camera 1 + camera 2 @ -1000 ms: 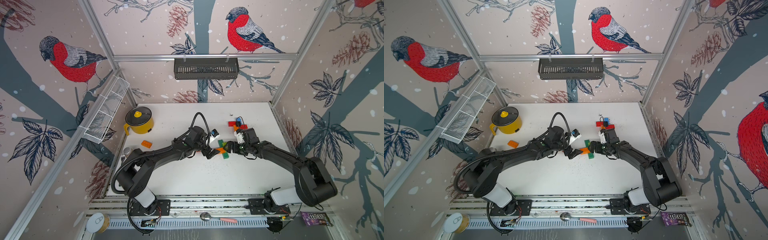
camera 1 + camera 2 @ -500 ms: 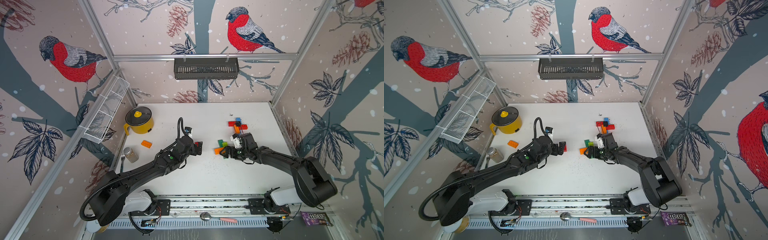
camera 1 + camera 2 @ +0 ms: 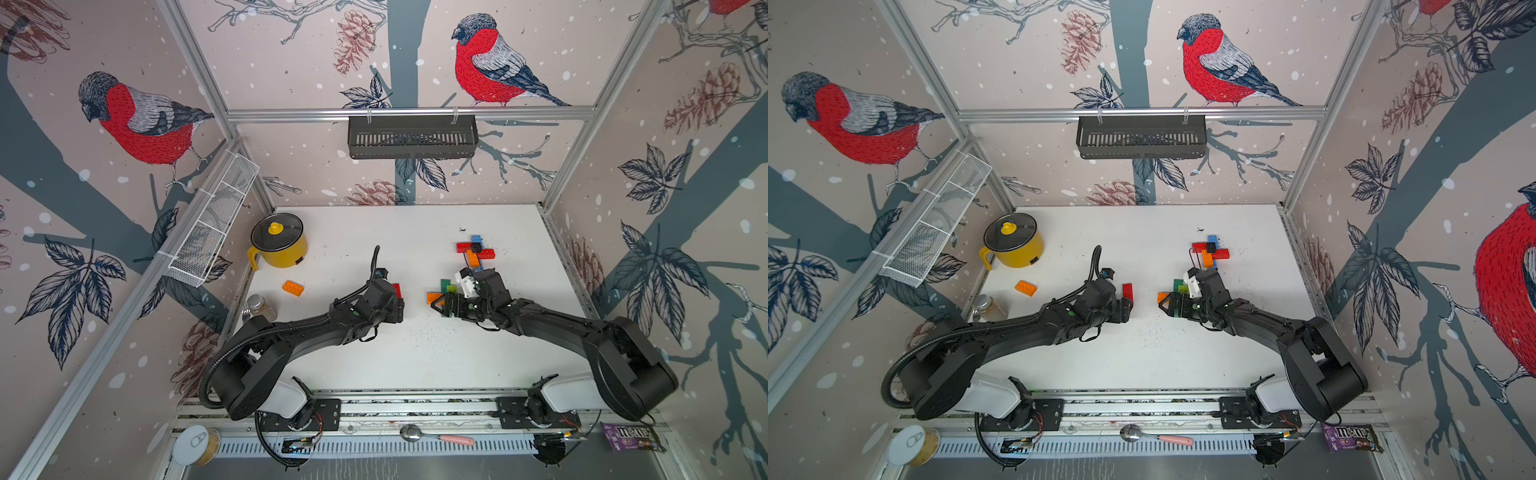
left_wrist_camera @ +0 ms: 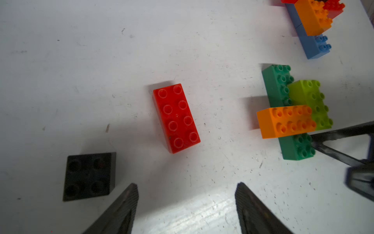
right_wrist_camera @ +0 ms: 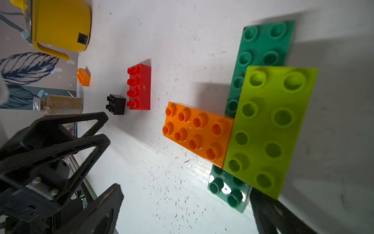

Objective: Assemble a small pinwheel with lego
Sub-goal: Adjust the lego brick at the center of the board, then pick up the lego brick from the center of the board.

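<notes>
— Where did the loose lego lie?

— A red brick (image 4: 176, 118) lay flat, studs up, on the white tabletop (image 4: 60, 60), just ahead of the left hand (image 4: 187, 185). A small black square brick (image 4: 89, 176) sat near it, outside one finger.

— Was that hand gripping anything?

— No. Its fingers stood apart with only bare tabletop between them, and they touched neither brick.

— And the right hand?

— The right hand (image 5: 185, 190) was spread wide beside a half-built cluster. A dark green brick (image 5: 261, 46) lay at the bottom. A lime brick (image 5: 269, 129) was stacked along it, offset to one side. An orange brick (image 5: 198, 133) sat crosswise with its end against the lime one. One finger came close to the end of the dark green brick, but I could not tell whether it touched. The hand pinched nothing.

— Anything farther back?

— In a top view, a cross of bricks (image 3: 476, 248) in red, blue and orange, with a black square at its middle, lay beyond the right hand, near the far side of the tabletop. A second orange brick (image 3: 292, 287) lay well apart on the left arm's side, near a yellow pot (image 3: 278, 249) and a glass jar (image 3: 259, 305).
</notes>
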You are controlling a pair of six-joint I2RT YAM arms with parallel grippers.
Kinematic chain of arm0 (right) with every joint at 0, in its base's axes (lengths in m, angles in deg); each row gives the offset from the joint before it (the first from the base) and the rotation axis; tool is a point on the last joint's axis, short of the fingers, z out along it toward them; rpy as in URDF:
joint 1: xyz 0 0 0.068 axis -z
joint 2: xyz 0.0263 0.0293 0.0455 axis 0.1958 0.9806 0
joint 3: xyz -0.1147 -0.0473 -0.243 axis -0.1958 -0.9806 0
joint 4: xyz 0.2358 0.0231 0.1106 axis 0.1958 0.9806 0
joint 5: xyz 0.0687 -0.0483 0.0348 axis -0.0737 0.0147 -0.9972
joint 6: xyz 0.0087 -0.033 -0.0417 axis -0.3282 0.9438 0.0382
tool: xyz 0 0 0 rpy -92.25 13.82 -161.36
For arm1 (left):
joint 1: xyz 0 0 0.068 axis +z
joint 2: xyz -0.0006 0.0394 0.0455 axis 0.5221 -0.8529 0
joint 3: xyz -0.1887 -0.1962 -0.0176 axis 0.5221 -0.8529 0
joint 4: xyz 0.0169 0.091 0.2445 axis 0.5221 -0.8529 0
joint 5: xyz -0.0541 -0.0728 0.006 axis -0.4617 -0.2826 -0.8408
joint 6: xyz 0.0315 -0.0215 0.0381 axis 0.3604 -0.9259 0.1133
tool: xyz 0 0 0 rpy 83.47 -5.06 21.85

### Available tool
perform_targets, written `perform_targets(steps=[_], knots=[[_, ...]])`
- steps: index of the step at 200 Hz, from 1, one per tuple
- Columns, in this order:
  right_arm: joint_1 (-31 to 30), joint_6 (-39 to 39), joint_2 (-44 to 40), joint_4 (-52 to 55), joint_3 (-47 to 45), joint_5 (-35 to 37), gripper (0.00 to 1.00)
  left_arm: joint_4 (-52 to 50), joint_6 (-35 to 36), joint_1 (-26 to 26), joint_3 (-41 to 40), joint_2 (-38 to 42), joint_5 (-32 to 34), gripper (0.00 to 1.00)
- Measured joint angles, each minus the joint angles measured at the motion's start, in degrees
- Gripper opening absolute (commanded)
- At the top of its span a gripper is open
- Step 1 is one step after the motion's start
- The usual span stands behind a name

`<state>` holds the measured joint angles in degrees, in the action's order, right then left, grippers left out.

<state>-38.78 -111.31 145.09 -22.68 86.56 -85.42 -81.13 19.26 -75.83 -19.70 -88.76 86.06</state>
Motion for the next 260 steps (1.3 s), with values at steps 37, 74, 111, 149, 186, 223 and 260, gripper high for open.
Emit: perform_targets(steps=[37,74,111,149,186,223,260], knots=[[4.8,0.1,-6.6,2.4,-0.9,1.2,0.99,0.1,-2.2,-2.4,2.9,-4.8,4.8,0.74],[6.8,1.7,-10.1,5.6,-0.8,0.8,0.99,-1.3,-5.0,-4.0,6.3,-9.9,10.6,0.73],[7.5,3.3,-10.2,7.8,0.2,-0.5,0.99,-1.8,-7.9,-4.5,8.2,-13.6,14.5,0.68],[7.7,4.6,-10.1,8.9,0.5,-1.4,0.99,-2.5,-10.0,-5.3,10.7,-16.8,16.2,0.6],[7.9,5.0,-9.7,9.0,0.3,-2.6,0.99,-3.3,-11.9,-5.7,12.3,-18.8,18.9,0.55],[7.9,5.8,-9.4,9.0,0.3,-3.2,0.99,-4.8,-14.3,-6.1,13.9,-20.3,21.3,0.5],[8.0,5.8,-8.2,8.8,0.3,-3.6,0.99,-6.7,-16.9,-6.8,15.0,-21.1,23.3,0.46]])
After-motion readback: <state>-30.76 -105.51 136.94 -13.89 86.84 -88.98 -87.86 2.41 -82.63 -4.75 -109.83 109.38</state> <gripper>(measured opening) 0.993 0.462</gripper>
